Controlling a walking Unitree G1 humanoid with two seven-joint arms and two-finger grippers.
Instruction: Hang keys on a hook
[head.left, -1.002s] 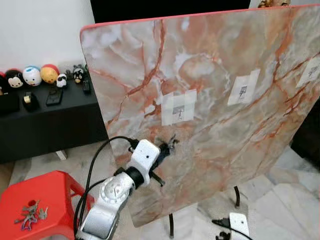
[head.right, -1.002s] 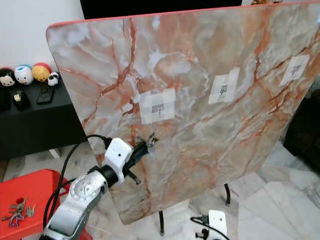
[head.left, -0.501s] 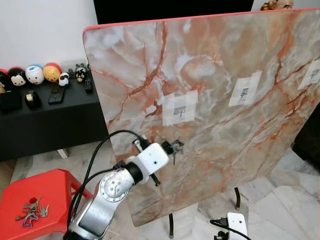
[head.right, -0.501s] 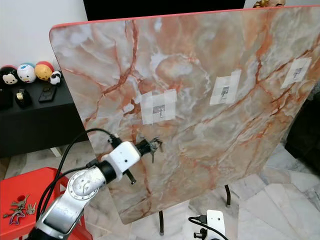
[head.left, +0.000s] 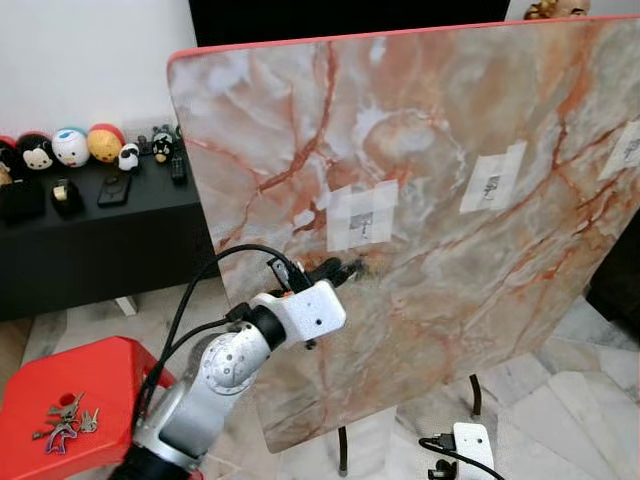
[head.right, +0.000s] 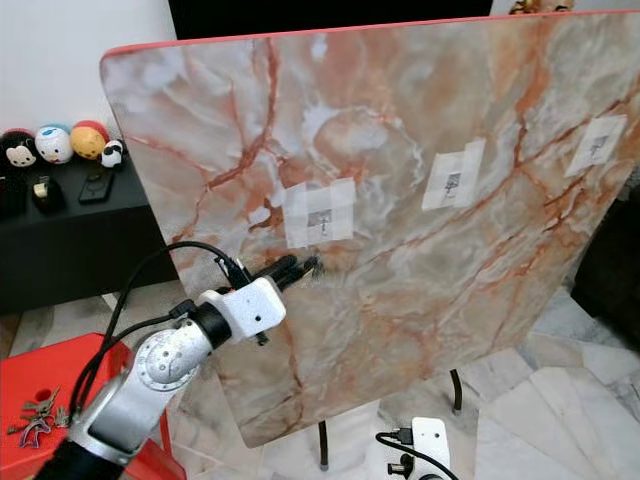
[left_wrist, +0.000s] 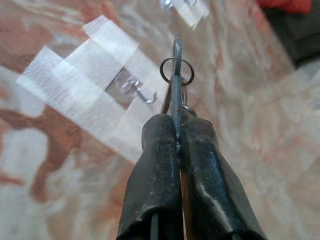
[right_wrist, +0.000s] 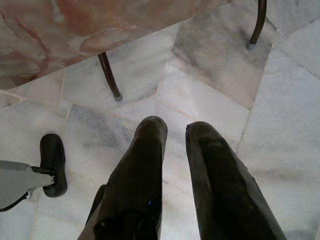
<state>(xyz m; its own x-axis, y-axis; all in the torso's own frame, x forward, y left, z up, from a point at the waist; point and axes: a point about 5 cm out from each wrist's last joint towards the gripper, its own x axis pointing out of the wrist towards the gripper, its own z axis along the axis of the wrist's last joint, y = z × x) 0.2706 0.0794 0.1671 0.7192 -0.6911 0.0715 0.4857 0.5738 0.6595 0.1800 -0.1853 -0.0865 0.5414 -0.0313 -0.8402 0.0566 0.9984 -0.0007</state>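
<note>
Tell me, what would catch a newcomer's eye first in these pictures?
A big marble-patterned board stands tilted up in the middle of the room, with small hooks taped to it. The left gripper reaches up to it, pinching a key with a ring just beside the nearest hook. At lower left, a red stool holds more keys.

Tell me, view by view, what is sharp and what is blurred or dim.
Left wrist view: the key ring and taped hook are sharp, the marble behind soft. Left eye view: evenly lit, but the left tool tip and keys are slightly smeared. Right wrist view: the right tool is dark and glossy, over well-lit floor tiles.
</note>
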